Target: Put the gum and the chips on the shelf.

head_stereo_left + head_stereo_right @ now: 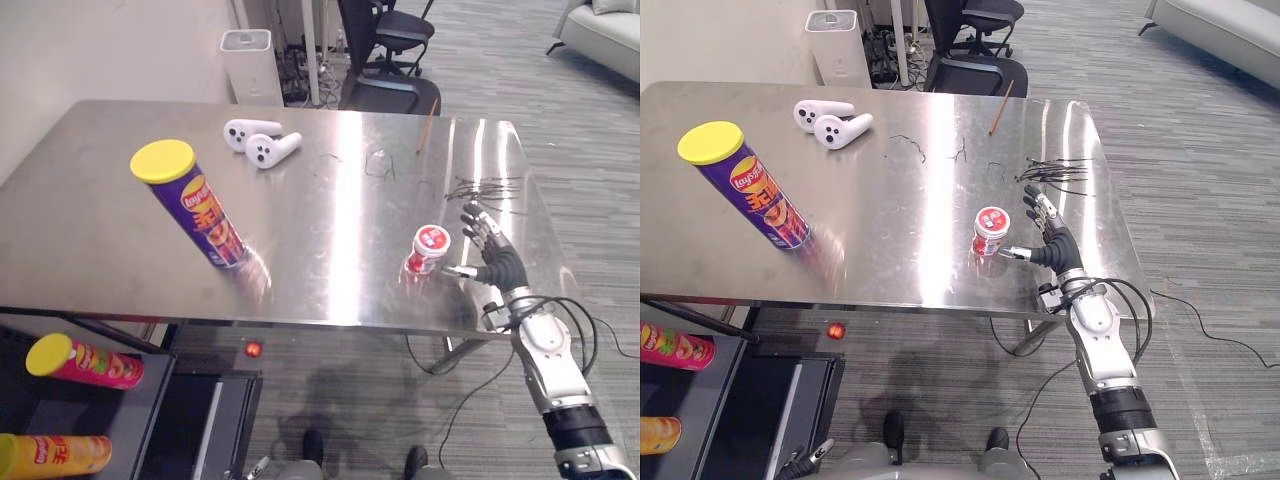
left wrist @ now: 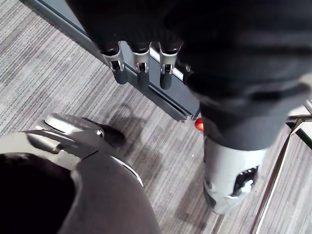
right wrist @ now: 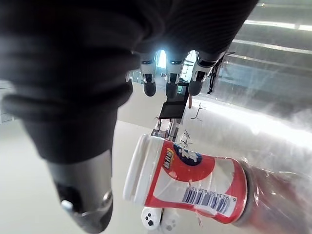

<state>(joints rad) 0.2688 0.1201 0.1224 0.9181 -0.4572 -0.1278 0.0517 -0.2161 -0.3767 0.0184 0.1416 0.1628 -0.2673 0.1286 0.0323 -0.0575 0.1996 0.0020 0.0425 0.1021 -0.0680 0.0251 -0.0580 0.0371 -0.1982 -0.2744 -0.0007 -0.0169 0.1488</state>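
Gum bottle [image 1: 990,231] stands upright near the desk [image 1: 940,190] front edge; right hand [image 1: 1053,244] sits just beside it, spread wide, empty. Chips can [image 1: 758,197] stands well apart. Fingers and thumb should enclose the bottle's middle before lifting.

Gum tub [image 1: 429,249], red-white, upright just beside right robot hand [image 1: 492,250]. Purple chips can [image 1: 190,203], yellow lid, upright, well apart to its left.

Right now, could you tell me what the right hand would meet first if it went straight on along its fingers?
Probably the bundle of thin black strands lying on the steel table, though it may pass above them. The small red-and-white gum jar stands beside the open right hand, off that line.
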